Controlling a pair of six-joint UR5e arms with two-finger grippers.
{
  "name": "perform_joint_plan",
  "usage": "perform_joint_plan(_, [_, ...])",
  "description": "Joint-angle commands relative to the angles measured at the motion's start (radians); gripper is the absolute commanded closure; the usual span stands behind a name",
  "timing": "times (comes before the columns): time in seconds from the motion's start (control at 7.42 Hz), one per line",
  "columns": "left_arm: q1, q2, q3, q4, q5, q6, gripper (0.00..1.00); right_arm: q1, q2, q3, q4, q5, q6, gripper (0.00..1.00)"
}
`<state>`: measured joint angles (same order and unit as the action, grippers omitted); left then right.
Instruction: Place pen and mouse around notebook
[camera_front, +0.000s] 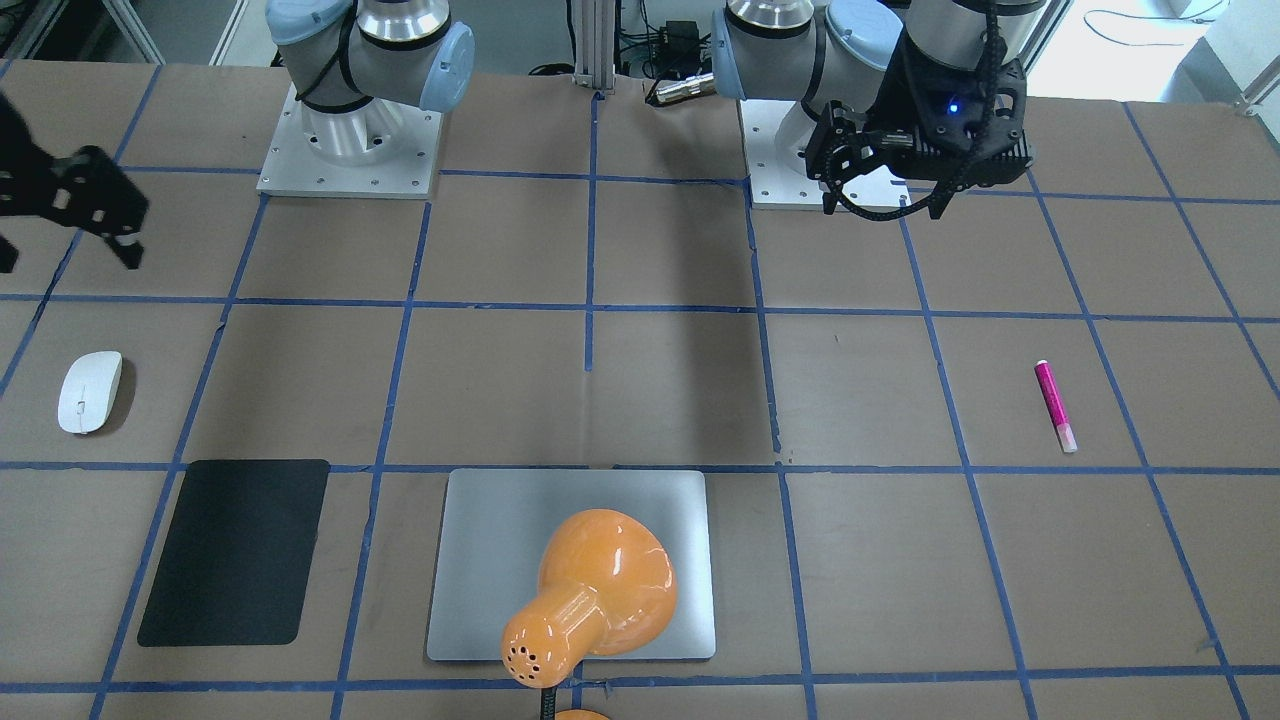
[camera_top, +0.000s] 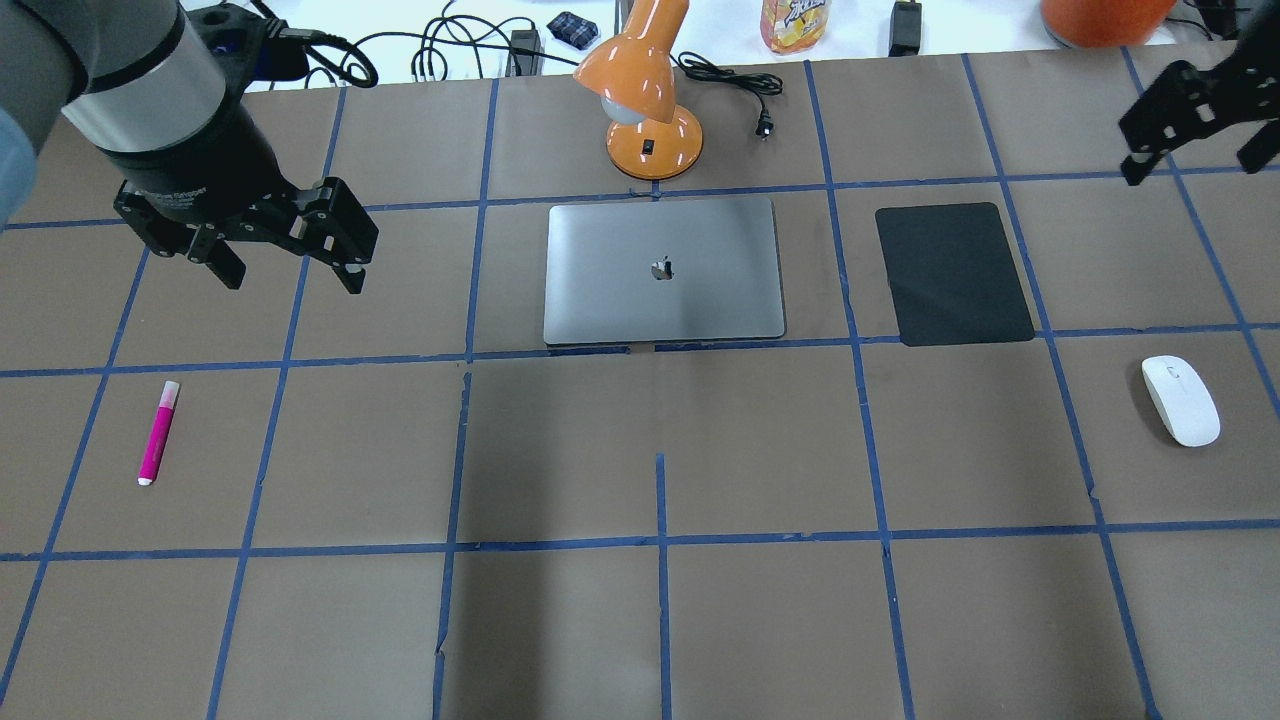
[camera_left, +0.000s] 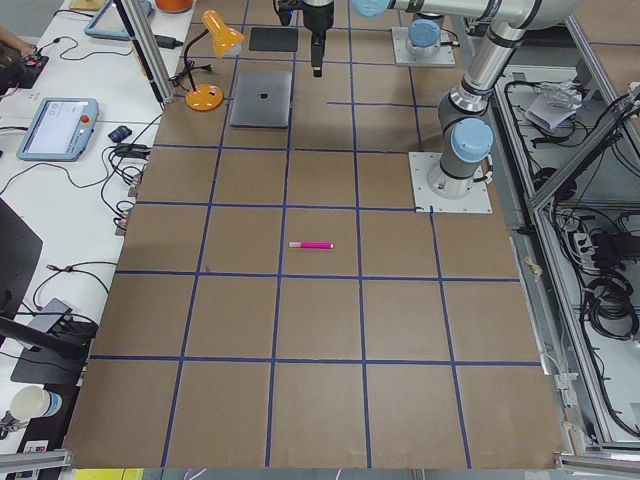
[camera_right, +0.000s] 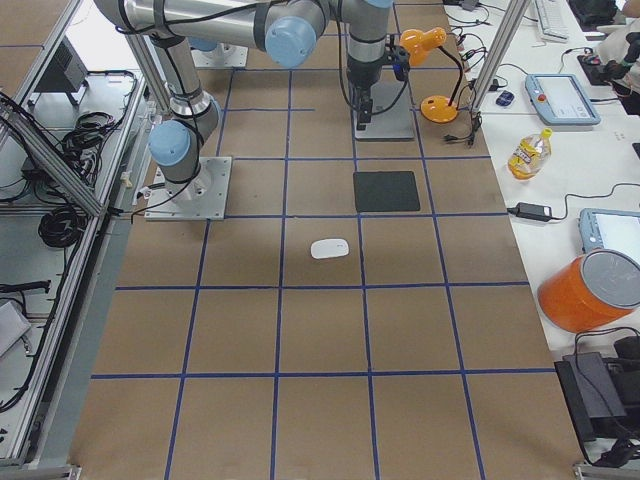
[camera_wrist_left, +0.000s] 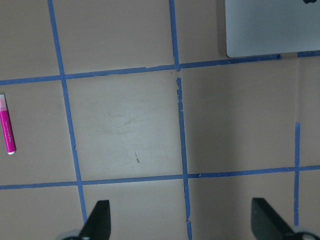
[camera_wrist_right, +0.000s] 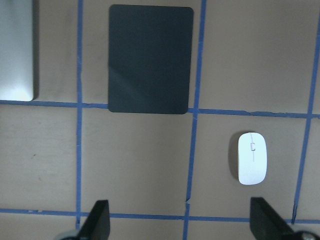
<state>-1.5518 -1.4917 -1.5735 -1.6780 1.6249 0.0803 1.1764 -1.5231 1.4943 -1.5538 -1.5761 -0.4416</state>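
Observation:
The silver-grey notebook (camera_top: 663, 270) lies closed at the table's far middle. The magenta pen (camera_top: 158, 432) lies flat far to its left, cap end pointing away from the robot. At the far right rests the white mouse (camera_top: 1181, 400). My left gripper (camera_top: 290, 275) hangs open and empty above the table, between pen and notebook; its wrist view shows the pen (camera_wrist_left: 7, 125) and a notebook corner (camera_wrist_left: 270, 27). My right gripper (camera_top: 1190, 165) hovers open and empty beyond the mouse, whose wrist view shows the mouse (camera_wrist_right: 252, 158) below right.
A black mat (camera_top: 953, 272) lies between notebook and mouse. An orange desk lamp (camera_top: 650, 100) stands just behind the notebook, its head leaning over it. Cables and a bottle (camera_top: 796, 22) sit past the table's far edge. The arm bases (camera_front: 350, 150) stand at the robot side.

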Motion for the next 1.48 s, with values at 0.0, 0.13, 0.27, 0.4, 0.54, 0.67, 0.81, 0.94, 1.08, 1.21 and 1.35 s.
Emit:
perform_joint_plan(0.0, [0.083,0.004,-0.006,0.003,-0.002,0.085,0.00,-0.127,0.058,0.061,-0.124,-0.004,-0.104,0.00])
perform_joint_plan(0.13, [0.143,-0.005,-0.011,0.001,-0.003,0.140,0.00,-0.191,0.057,0.140,-0.217,0.001,-0.174,0.00])
perform_joint_plan(0.27, [0.207,-0.012,-0.020,0.004,-0.010,0.145,0.00,-0.229,0.057,0.197,-0.270,0.002,-0.252,0.00])
perform_joint_plan(0.4, [0.272,-0.018,-0.031,0.020,-0.008,0.151,0.00,-0.268,0.060,0.257,-0.325,0.005,-0.309,0.00])
perform_joint_plan(0.54, [0.342,-0.027,-0.048,0.032,-0.010,0.186,0.00,-0.305,0.058,0.327,-0.379,0.004,-0.337,0.03])
perform_joint_plan(0.67, [0.401,-0.038,-0.081,0.100,-0.008,0.279,0.00,-0.337,0.060,0.393,-0.438,0.005,-0.380,0.03])
perform_joint_plan(0.81, [0.471,-0.050,-0.141,0.197,-0.008,0.386,0.00,-0.346,0.064,0.476,-0.545,0.005,-0.387,0.02])
perform_joint_plan(0.94, [0.552,-0.055,-0.211,0.299,-0.010,0.489,0.00,-0.346,0.073,0.556,-0.683,0.004,-0.406,0.01])
perform_joint_plan(1.08, [0.623,-0.076,-0.299,0.401,-0.011,0.588,0.00,-0.346,0.111,0.602,-0.772,0.001,-0.439,0.00])
perform_joint_plan(1.21, [0.669,-0.096,-0.386,0.535,-0.011,0.651,0.00,-0.346,0.162,0.604,-0.795,-0.005,-0.460,0.00])
perform_joint_plan(1.35, [0.694,-0.122,-0.464,0.652,-0.013,0.689,0.00,-0.346,0.194,0.607,-0.796,-0.013,-0.515,0.00])
